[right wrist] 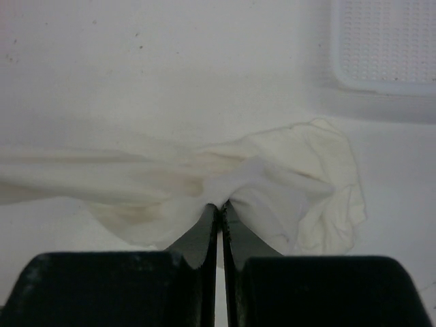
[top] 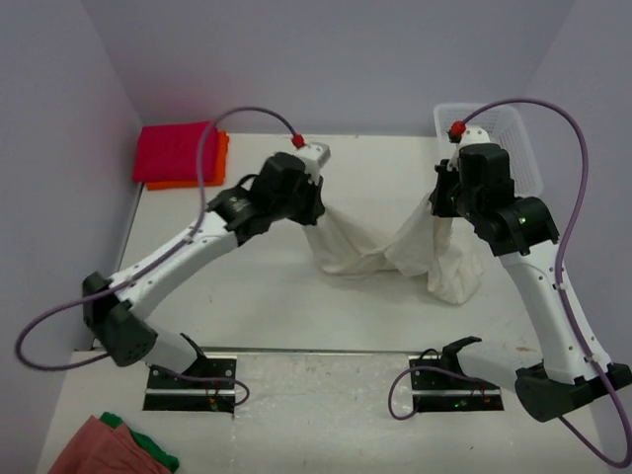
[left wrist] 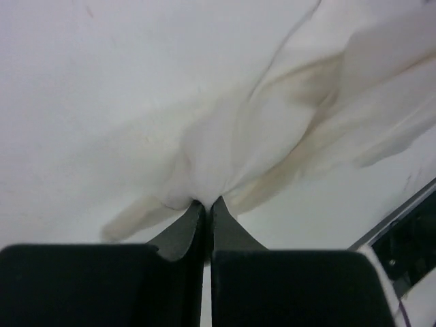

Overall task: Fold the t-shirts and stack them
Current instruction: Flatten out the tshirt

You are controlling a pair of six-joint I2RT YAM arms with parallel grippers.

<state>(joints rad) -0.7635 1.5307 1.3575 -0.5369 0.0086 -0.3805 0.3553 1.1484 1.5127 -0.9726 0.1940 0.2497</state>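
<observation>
Left claw [left wrist: 206,203] and right claw [right wrist: 219,206] each clenched on wrinkly cream-white cotton t-shirt [top: 370,255]; it sags between them, long axis claw-to-claw.

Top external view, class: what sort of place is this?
Probably a robotics lab cell: left arm and right arm bolted to a white table, plain walls boxing it in, a cream-white t-shirt gripped between them.

**Soft cloth, hard plastic**

The cream shirt [top: 395,252] is matt, wrinkled cloth. The red shirt [top: 176,150] and orange shirt [top: 223,153] look smooth and matt. The basket [top: 523,148] is white plastic mesh. The table [top: 257,286] is smooth matt white; the left fingers [left wrist: 178,235] matt black.
</observation>
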